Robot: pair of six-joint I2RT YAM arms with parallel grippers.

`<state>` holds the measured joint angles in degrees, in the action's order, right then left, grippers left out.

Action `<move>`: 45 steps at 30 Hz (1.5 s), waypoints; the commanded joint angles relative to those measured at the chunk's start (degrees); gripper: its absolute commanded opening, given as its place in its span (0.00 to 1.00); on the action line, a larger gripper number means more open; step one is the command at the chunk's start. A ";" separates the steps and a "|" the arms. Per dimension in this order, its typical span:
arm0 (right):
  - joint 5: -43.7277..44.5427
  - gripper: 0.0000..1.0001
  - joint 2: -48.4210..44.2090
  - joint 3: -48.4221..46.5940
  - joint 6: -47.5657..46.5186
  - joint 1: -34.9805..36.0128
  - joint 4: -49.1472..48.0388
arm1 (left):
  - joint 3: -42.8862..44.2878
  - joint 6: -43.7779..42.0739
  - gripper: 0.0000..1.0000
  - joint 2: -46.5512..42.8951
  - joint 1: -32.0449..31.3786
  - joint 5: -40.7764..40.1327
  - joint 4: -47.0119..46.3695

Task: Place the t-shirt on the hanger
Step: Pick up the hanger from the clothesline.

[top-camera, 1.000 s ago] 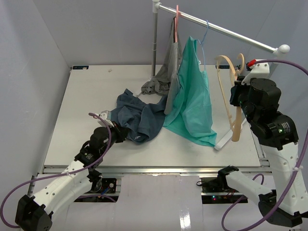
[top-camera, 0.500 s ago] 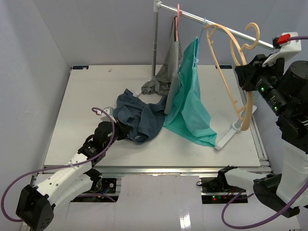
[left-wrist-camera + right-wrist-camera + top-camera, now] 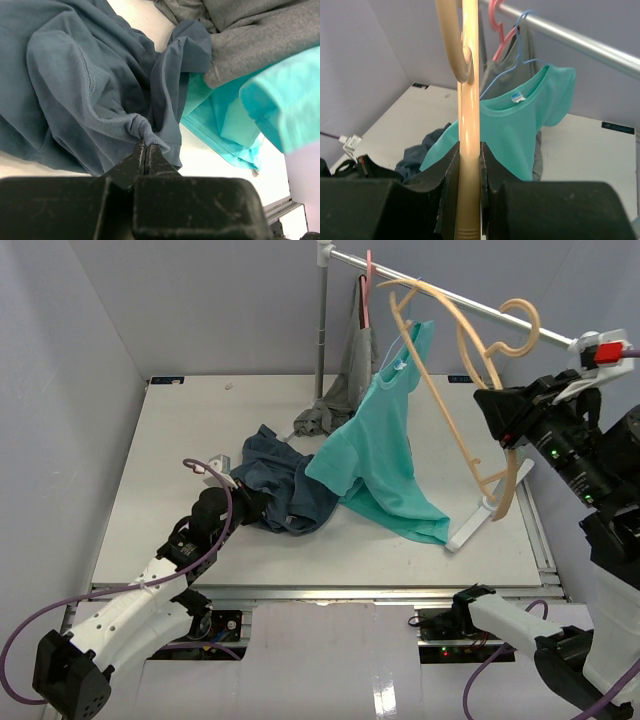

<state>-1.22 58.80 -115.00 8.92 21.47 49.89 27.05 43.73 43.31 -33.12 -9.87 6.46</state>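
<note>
The dark slate-blue t-shirt (image 3: 280, 480) lies crumpled on the table's middle left; it fills the left wrist view (image 3: 75, 85). My left gripper (image 3: 250, 508) is shut on a bunched hem fold of the t-shirt (image 3: 146, 131) at its near edge. The light tan hanger (image 3: 455, 370) is held up in the air at the right, its hook near the rail. My right gripper (image 3: 500, 415) is shut on the hanger's bar (image 3: 469, 165), which runs upright between the fingers (image 3: 449, 170).
A metal rail (image 3: 450, 298) on a post crosses the back right. A bright teal-green garment (image 3: 385, 440) hangs from a thin blue hanger and a grey garment (image 3: 345, 380) from a thin pink hanger. A white rail foot (image 3: 470, 530) lies at the right.
My right arm has lifted the tan hanger higher, swinging the teal garment outward. My left gripper has raised the t-shirt's hem slightly.
</note>
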 commanded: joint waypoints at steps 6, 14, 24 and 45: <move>-22.78 0.08 0.16 19.33 -0.45 0.97 -19.24 | 8.63 -2.31 0.00 5.54 0.00 -2.52 2.28; 0.25 0.08 13.00 12.66 -5.36 26.85 -18.79 | 10.13 -0.32 0.00 7.55 1.19 -3.26 3.61; 26.94 0.08 11.05 28.90 -4.03 40.53 -22.58 | 10.09 1.55 0.00 8.43 4.16 -2.44 6.68; 8.61 0.08 -20.11 62.72 -4.06 41.10 -27.69 | 18.44 -4.23 0.00 8.76 5.53 3.01 13.26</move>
<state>13.74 38.77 -54.32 5.44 62.08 25.97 41.11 42.14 52.62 -27.86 -8.51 16.50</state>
